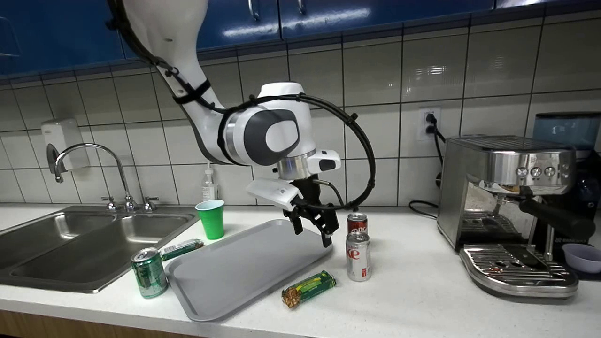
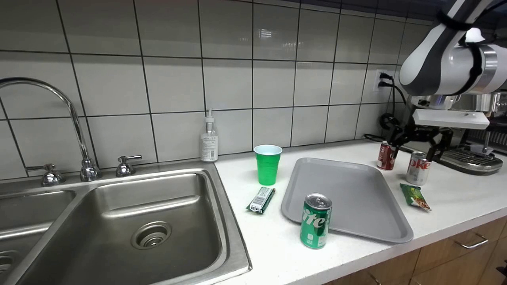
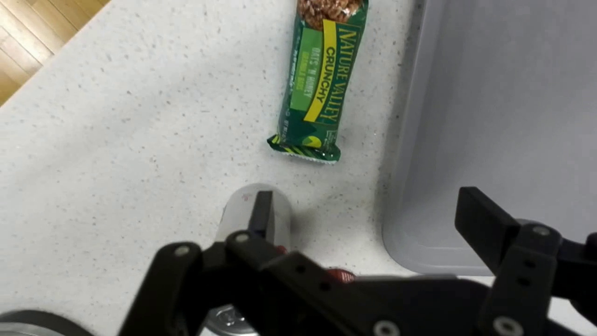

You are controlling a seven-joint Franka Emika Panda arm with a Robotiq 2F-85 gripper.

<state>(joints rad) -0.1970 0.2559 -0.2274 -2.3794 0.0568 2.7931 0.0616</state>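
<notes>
My gripper (image 1: 312, 235) hangs above the far right end of the grey tray (image 1: 253, 263), jaws wide apart with nothing between them. In the wrist view one of its fingers (image 3: 263, 212) overlaps the silver Diet Coke can (image 3: 228, 219), and the opposite one lies over the tray's corner. That can (image 1: 358, 263) stands upright right of the tray, a red can (image 1: 357, 223) behind it. Most of the red can (image 3: 341, 275) is hidden by the gripper in the wrist view. A green granola bar (image 3: 324, 84) lies flat on the counter beside the tray.
Left of the tray are a green Sprite can (image 2: 316, 221), a second bar (image 2: 261, 200) and a green cup (image 2: 267, 168). Beyond them is a steel sink (image 2: 178, 213) with a soap bottle (image 2: 209, 142) behind it. An espresso machine (image 1: 512, 211) stands at the right.
</notes>
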